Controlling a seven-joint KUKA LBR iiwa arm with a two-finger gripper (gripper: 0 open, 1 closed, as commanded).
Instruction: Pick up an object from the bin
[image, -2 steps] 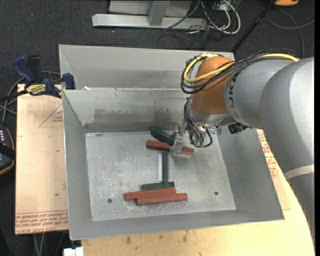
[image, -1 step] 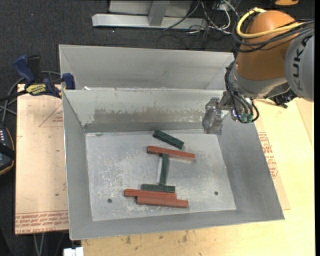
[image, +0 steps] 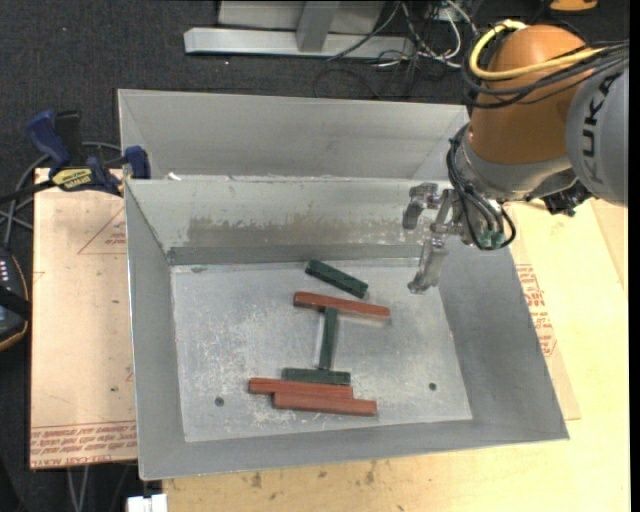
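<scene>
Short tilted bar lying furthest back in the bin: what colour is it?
The short bar is dark green, clearest in the camera view.

Looking down from above on a grey metal bin (image: 150, 300), from somewhat on its near side, facing the far wall (image: 290, 140). Set back enough to take in the whole bin with a margin of dark floor (image: 60, 60) around. Robot arm (image: 530, 110) cut off by the upper right corner.

Three red-brown sticks (image: 341, 305) (image: 262, 385) (image: 325, 403) and three dark green sticks (image: 335, 279) (image: 327, 340) (image: 316, 376), six loose pieces altogether.
</scene>
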